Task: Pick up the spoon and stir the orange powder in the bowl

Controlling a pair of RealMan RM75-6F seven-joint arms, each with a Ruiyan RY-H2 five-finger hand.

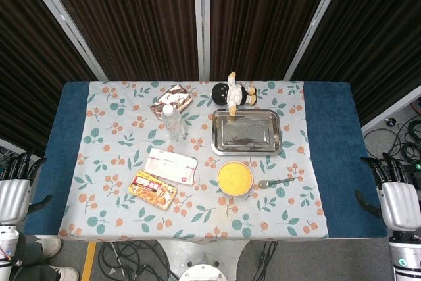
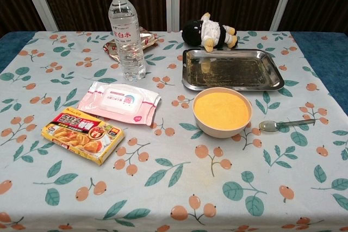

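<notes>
A pale bowl (image 1: pixel 235 178) (image 2: pixel 222 112) full of orange powder sits right of the table's middle. Just to its right a metal spoon (image 1: pixel 274 181) (image 2: pixel 284 124) lies flat on the cloth, its scoop nearest the bowl and its handle pointing right. My left hand (image 1: pixel 16 189) hangs off the table's left edge with fingers apart and nothing in it. My right hand (image 1: pixel 395 195) hangs beyond the right edge, likewise spread and holding nothing. Both hands are far from the spoon and appear only in the head view.
A steel tray (image 1: pixel 246 132) (image 2: pixel 232 69) lies behind the bowl, a plush toy (image 1: pixel 233 93) (image 2: pixel 209 32) behind that. A water bottle (image 1: pixel 173 122) (image 2: pixel 126 33), a wipes pack (image 1: pixel 172 166) (image 2: pixel 119 102), a curry box (image 1: pixel 152 190) (image 2: pixel 81 135) and a snack packet (image 1: pixel 172 101) stand left.
</notes>
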